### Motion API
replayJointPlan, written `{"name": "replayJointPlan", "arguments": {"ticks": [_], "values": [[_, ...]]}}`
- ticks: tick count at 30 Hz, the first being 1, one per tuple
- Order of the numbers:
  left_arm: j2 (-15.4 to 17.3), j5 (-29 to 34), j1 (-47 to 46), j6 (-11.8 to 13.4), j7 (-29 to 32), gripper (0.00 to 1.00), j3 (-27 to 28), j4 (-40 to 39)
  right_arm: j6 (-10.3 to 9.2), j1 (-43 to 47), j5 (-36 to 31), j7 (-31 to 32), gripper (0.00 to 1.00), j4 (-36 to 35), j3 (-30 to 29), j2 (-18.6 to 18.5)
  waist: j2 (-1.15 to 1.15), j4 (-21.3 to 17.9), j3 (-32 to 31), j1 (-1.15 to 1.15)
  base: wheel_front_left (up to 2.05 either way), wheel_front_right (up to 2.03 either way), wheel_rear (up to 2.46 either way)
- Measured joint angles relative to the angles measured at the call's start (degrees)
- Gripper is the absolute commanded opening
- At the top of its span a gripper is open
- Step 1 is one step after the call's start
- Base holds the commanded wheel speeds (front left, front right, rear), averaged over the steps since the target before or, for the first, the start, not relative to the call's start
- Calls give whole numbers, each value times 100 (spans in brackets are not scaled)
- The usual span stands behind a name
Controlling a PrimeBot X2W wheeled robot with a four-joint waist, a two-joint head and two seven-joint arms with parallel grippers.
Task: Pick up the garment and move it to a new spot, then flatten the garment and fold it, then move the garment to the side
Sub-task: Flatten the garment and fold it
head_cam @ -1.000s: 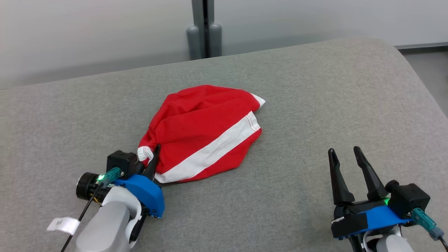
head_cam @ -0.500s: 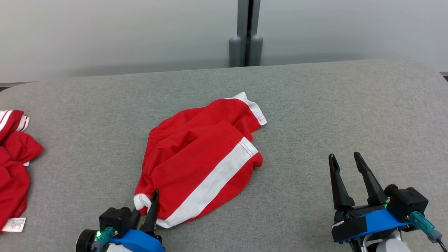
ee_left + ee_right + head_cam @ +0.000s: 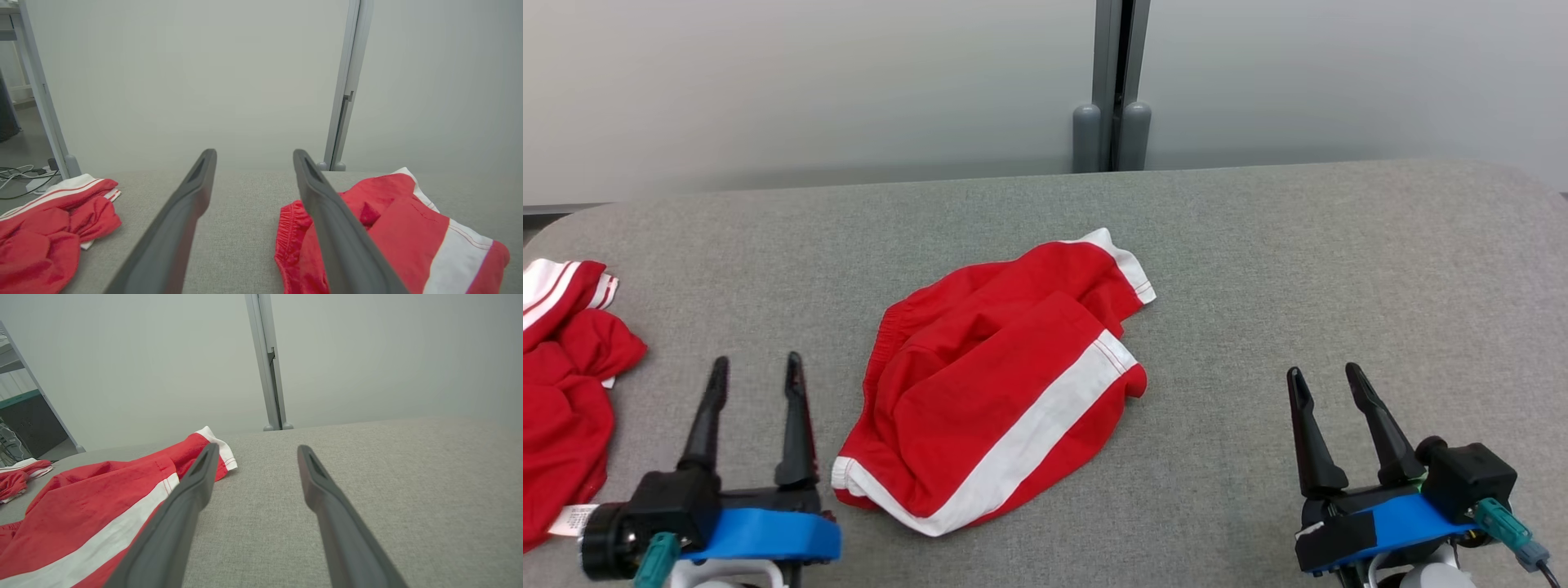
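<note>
The left hand point(image 3: 756, 362) is raised above the table, just left of the garment point(image 3: 980, 384). Its fingers point toward the far wall, spread wide and holding nothing, close beside the cloth but clear of it. The right hand point(image 3: 1324, 371) sits well to the garment's right, also spread and empty. The garment, red with a white stripe, lies rumpled in the middle of the table point(image 3: 1258, 261). Bare table stretches right of it and behind it. A red pile point(image 3: 564, 392) lies left of it, by the table's edge.
</note>
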Motion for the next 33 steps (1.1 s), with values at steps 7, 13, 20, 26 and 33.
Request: {"name": "replayJointPlan", "arguments": {"ticks": [7,13,20,26,33], "values": [[-126,480,276,-142,1,100,601,-96,0,67,-110,0,100,41,18,1,0,-10,-68,0,0,0,0],[-267,716,430,-313,1,100,753,42,0,154,-163,1,100,90,12,1,0,32,-104,0,0,0,0],[-415,859,438,-393,1,100,826,69,0,48,-224,0,100,238,201,0,0,146,-115,0,0,0,0],[-471,911,358,-498,1,100,854,142,0,-572,-481,3,100,704,666,-1,0,334,-125,0,0,0,0],[-533,956,256,-598,1,100,846,175,0,-1544,-701,109,100,1677,1109,2,0,649,-74,1,0,0,0]]}}
